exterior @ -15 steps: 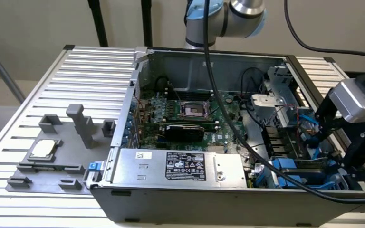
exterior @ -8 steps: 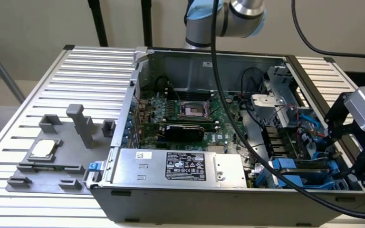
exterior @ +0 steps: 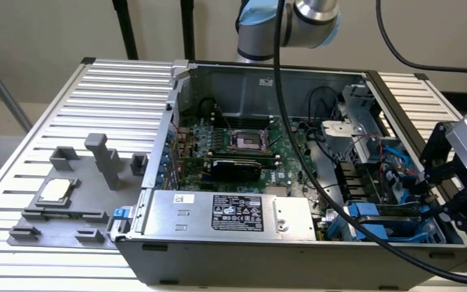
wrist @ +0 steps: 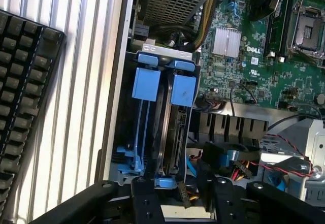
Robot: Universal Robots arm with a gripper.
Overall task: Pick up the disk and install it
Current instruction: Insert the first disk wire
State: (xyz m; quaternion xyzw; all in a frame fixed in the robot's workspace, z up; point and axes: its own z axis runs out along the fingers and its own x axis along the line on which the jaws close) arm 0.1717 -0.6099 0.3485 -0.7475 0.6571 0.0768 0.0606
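the end effector [wrist: 184, 198] is hovering at the open corner of the case [exterior: 217, 255], its black fingers [wrist: 147, 201] standing apart on either side of the near end of the disk [wrist: 175, 132], with gaps showing and no clear grip. the disk is sitting on edge in the blue cage [exterior: 391, 226], in the slot nearer the motherboard [wrist: 264, 66], its blue tab lying between the fingers. a second blue carrier [wrist: 146, 84] is standing just beside it, on the side nearer the case wall. beyond the wall, a keyboard [wrist: 25, 92] is lying on the slatted tabletop [wrist: 81, 82]. farther in, the motherboard is lying exposed.
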